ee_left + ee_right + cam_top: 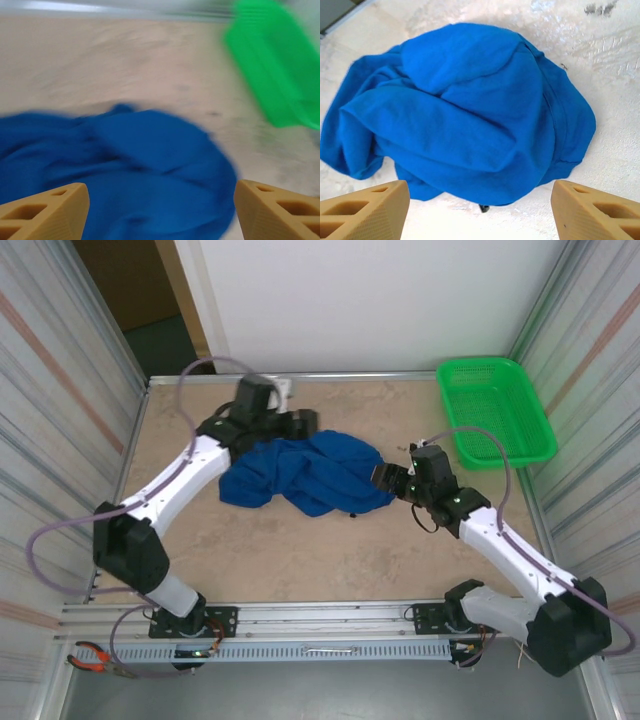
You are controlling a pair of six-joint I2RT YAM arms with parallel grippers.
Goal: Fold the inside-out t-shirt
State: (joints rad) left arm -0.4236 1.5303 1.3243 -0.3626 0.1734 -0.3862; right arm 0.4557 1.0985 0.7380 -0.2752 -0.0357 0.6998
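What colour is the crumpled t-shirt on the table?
The t-shirt is royal blue, and the right wrist view shows it most clearly.

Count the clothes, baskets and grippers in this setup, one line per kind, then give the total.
T-shirts: 1, the blue t-shirt, crumpled on the table
Baskets: 1, the green basket
Grippers: 2, the left gripper and the right gripper, both open
Total: 4

Near strip: bare tan tabletop (300,560), free between the two arm bases.
Centre: crumpled royal-blue cotton t-shirt (305,472), heaped in the way.
Far right corner: green plastic mesh basket (495,410), apart from the shirt, with a bare gap between.
Sides: pleated fabric curtains (60,390) hem the table.
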